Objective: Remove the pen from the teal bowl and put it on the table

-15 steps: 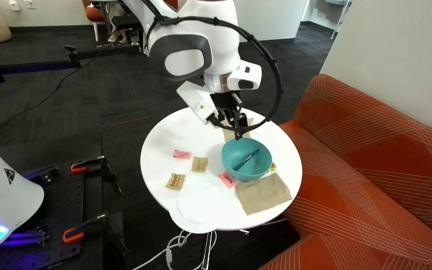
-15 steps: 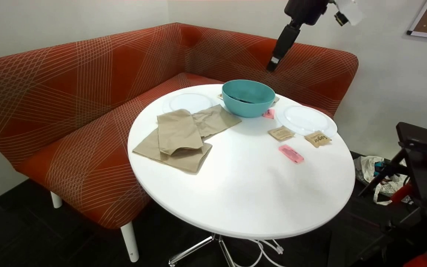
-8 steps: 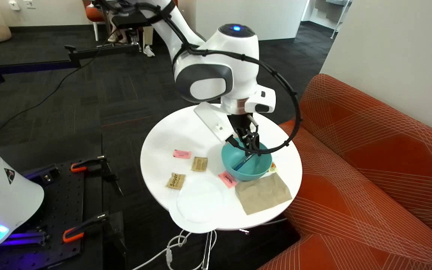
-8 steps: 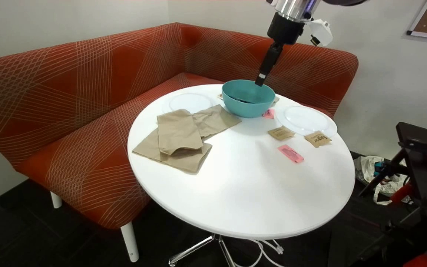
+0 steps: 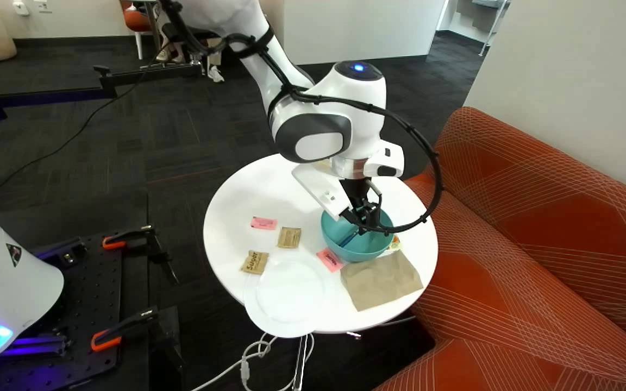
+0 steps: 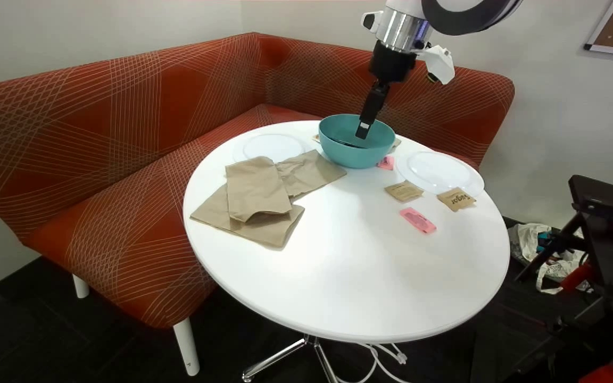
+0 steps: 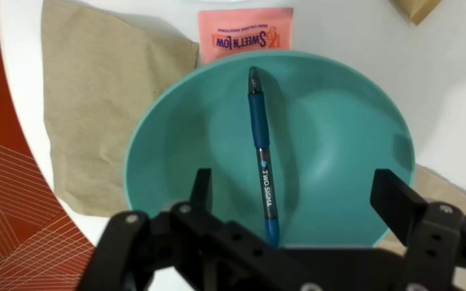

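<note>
The teal bowl [image 5: 362, 253] stands on the round white table [image 5: 253, 190]; both also show in an exterior view, the bowl [image 6: 357, 157] on the table [image 6: 359, 266]. A blue pen [image 7: 259, 121] with a clear barrel lies inside the bowl, tilted along its wall; it is partly hidden by the gripper in an exterior view [image 5: 349, 238]. My gripper [image 7: 293, 173] is open, pointing down, with its fingertips inside the bowl's rim in an exterior view [image 6: 363, 131]. In the wrist view the pen's rear half runs between the fingers, nearer the left finger; nothing is held.
Brown napkins [image 6: 258, 197] lie beside the bowl. A pink packet [image 7: 245, 34] lies close to the rim. Sugar packets [image 5: 255, 262], another pink packet [image 5: 263, 223] and a clear plate [image 5: 290, 296] lie on the table. A red sofa [image 5: 487, 260] borders the table.
My gripper has moved down and over from above the bowl's edge, and its fingertips are now inside the bowl. The pen and bowl have not moved.
</note>
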Motion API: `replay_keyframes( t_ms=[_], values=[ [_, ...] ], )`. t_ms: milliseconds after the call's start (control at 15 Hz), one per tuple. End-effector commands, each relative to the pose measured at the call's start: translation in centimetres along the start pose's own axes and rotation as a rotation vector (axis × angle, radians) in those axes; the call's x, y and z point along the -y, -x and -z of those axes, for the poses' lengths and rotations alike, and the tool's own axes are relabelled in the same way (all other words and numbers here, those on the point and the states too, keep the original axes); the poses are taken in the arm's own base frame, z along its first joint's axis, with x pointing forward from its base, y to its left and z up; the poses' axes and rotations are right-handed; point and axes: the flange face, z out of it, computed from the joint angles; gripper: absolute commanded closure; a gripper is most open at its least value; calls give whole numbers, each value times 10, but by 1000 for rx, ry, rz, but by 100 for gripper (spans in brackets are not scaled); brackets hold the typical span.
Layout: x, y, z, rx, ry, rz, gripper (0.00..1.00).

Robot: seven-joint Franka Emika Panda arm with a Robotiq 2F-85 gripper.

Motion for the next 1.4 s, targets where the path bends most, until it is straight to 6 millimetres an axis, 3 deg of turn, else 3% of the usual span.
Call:
replay_keyframes(
  t_ms=[0,867,933,1000,1333],
  values=[
    [2,-12,-10,30,-2,22,0],
    [3,-29,-55,87,55,-13,0],
    [2,-30,-58,89,57,-32,22],
    [1,-30,-60,86,57,-44,26],
    [-2,-33,-65,79,61,-81,66]
  ],
)
